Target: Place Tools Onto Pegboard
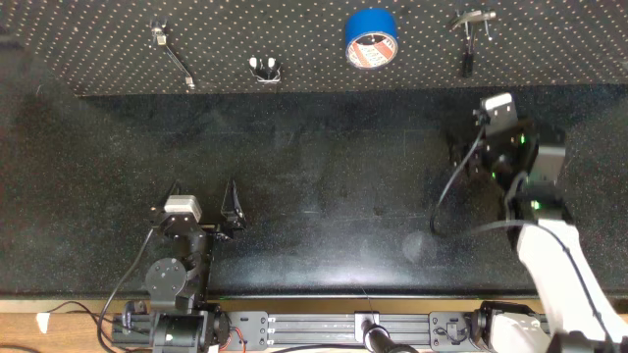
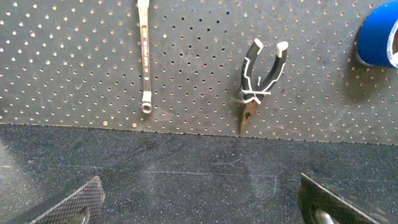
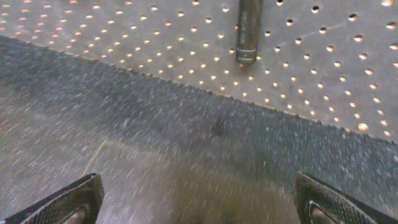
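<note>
Pegboard (image 1: 98, 49): wrench (image 2: 144, 56), pliers (image 2: 258, 81), blue tape roll (image 1: 371, 39) and dark-handled tool (image 3: 249, 31), all hung. Left claw (image 2: 199, 205), right claw (image 3: 199, 202): wide, empty, above the table (image 1: 314, 196). Draw the right one back straight, clear of that tool.

Shiny metal wrench (image 2: 144, 56), matt perforated pegboard (image 2: 74, 74), glossy blue tape (image 1: 371, 37), rough black tabletop (image 1: 324, 196)
</note>
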